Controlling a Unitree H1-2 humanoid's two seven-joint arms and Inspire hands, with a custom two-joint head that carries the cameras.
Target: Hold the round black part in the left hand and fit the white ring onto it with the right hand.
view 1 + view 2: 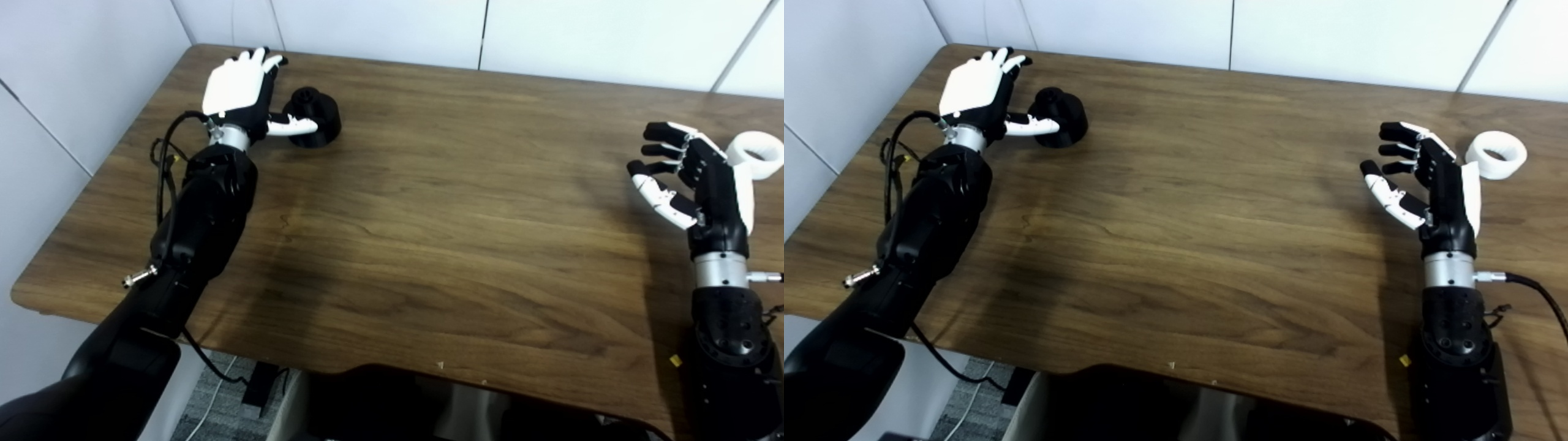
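Observation:
The round black part (317,116) stands on the table at the far left. My left hand (242,92) is open just to its left, thumb stretched in front of the part and fingers spread beside it, not closed on it. The white ring (1496,154) lies flat on the table at the far right. My right hand (1427,177) hovers open to the left of the ring, fingers loosely curled, apart from the ring and holding nothing.
The wooden table (429,214) spans the view, with white wall panels (551,30) behind it. A black cable (168,153) loops off the left forearm near the table's left edge. Dark chair or robot body parts sit below the front edge.

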